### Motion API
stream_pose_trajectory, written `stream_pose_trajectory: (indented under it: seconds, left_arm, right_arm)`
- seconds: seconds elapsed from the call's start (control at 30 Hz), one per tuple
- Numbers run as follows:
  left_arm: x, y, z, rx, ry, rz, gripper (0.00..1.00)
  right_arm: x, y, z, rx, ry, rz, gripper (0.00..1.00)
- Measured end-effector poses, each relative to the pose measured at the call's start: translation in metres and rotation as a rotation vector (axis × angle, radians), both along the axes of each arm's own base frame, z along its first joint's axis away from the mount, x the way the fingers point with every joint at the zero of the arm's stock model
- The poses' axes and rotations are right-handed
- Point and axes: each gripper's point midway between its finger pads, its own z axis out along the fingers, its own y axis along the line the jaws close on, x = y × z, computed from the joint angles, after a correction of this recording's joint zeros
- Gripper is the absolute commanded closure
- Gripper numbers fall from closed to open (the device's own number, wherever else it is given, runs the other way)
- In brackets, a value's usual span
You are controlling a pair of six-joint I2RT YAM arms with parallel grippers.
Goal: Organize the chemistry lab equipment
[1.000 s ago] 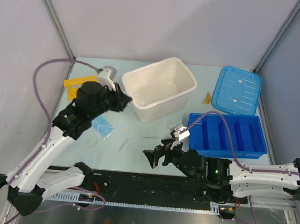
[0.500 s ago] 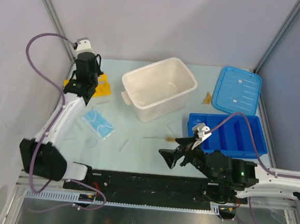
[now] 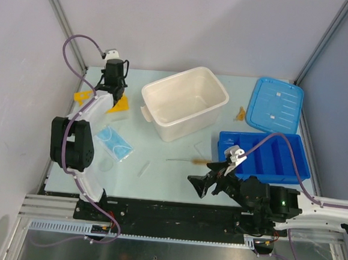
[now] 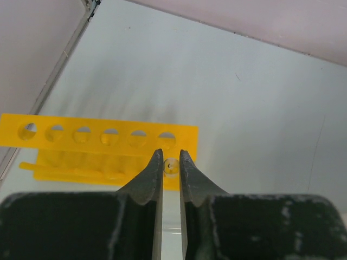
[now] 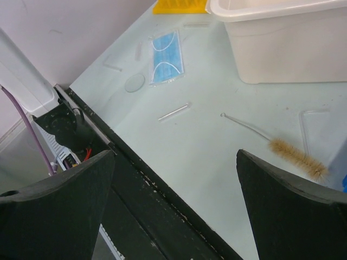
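Observation:
My left gripper (image 4: 171, 155) hangs over the right end of the yellow holed tube rack (image 4: 97, 135) at the back left, its jaws shut on a short clear tube (image 4: 171, 166) seen end-on. From above, the left gripper (image 3: 113, 94) covers the middle of the rack (image 3: 121, 105). My right gripper (image 5: 176, 153) stands wide open and empty above the table's front edge, and from above the right gripper (image 3: 198, 185) sits just short of the wire brush (image 3: 186, 160). The tan-bristled brush (image 5: 295, 151), a loose clear tube (image 5: 173, 112) and the pale blue square piece (image 5: 165, 64) lie on the table. A tiny amber piece (image 3: 240, 115) lies at the back right.
A big white tub (image 3: 185, 102) stands at the centre back, with the blue tray's lid (image 3: 276, 105) at the back right. The blue divided tray (image 3: 262, 155) sits on the right. A small round glass disc (image 5: 134, 82) lies near the pale blue piece. Grey walls close in the left and back.
The left arm has swung from the tub's front corner to the back left, over the yellow rack. The right gripper has shifted a little to the right and stays open.

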Motion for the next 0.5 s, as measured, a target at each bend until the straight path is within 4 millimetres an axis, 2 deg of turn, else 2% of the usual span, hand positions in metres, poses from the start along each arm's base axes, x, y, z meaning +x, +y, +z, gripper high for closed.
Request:
stream_pose_trajectory:
  seconds: [0.1,0.27,0.5]
  left_arm:
    - [0.002,0.001,-0.003,-0.007,0.000,-0.002,0.94]
    - [0.009,0.005,0.004,-0.019,-0.049,-0.003,0.93]
    - [0.007,0.005,-0.007,-0.021,-0.037,-0.010,0.91]
  right_arm:
    - [0.000,0.002,-0.004,-0.016,0.001,0.000,0.01]
    - [0.000,0.005,-0.008,-0.034,0.002,0.000,0.01]
    - [0.000,0.006,-0.008,-0.030,0.002,0.000,0.01]
